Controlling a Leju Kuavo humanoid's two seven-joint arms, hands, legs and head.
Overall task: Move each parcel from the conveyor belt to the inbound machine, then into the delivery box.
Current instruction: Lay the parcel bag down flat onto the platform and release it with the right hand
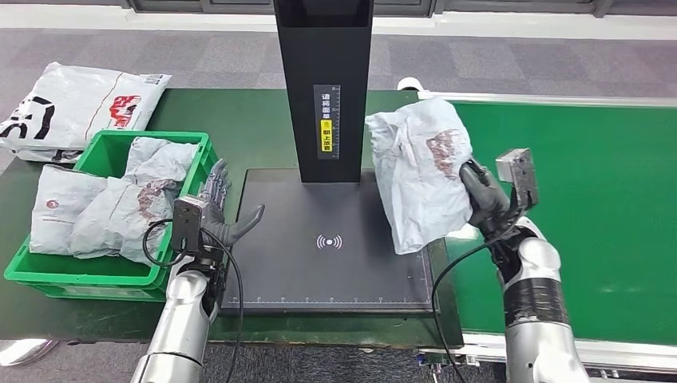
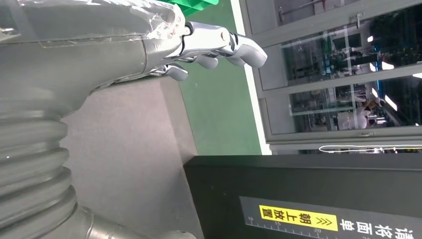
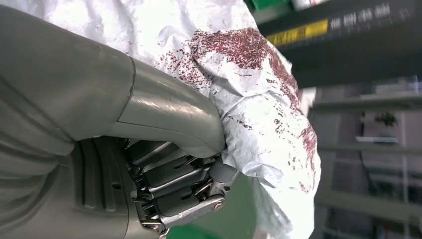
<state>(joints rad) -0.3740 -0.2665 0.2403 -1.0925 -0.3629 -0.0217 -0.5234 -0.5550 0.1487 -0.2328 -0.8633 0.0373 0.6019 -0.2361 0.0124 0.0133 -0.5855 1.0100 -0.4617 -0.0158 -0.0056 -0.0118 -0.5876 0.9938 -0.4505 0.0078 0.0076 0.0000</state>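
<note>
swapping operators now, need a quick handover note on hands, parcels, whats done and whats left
Right hand grips a white parcel, held over the right edge of the scanner plate, beside the belt.
Left hand is open, holding nothing, at the plate's left edge by the green box.
Done: several parcels lie in the box.
Left: set this parcel on the plate, then move it to the box.

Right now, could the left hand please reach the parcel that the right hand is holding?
Probably yes. The left hand hovers open at the scanner plate's left edge; the parcel, gripped by the right hand, hangs over the right edge. Nothing lies between them on the plate.
</note>
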